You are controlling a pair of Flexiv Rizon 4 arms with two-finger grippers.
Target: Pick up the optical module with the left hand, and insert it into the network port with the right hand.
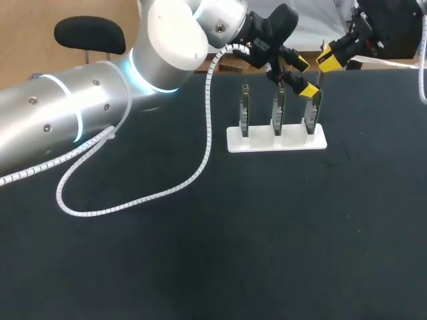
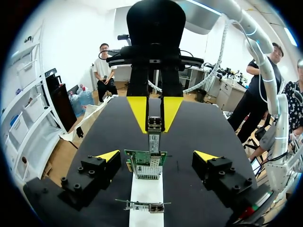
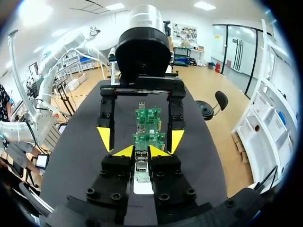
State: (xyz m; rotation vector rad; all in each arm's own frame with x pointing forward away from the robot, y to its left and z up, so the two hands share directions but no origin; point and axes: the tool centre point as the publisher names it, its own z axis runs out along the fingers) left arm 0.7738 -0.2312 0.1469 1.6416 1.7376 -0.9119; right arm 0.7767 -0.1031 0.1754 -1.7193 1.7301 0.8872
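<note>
A white rack [image 1: 277, 138] holds three upright network cards, and the right-hand card [image 1: 312, 110] stands under both grippers. My right gripper [image 1: 330, 60] comes in from the far right. It is shut on the small metal optical module [image 2: 155, 126], which points down at the top edge of the green card [image 2: 146, 164]. In the right wrist view the module [image 3: 140, 169] sits clamped between my right gripper [image 3: 141, 151] fingers. My left gripper [image 2: 156, 156] is open wide, its yellow tips on either side of that card without touching it. In the head view my left gripper [image 1: 305, 75] hovers over the rack's right end.
The other two cards [image 1: 245, 110] [image 1: 277, 110] stand on the rack to the left of the one under work. A white spiral cable [image 1: 133, 200] from my left arm loops over the black table [image 1: 267, 240].
</note>
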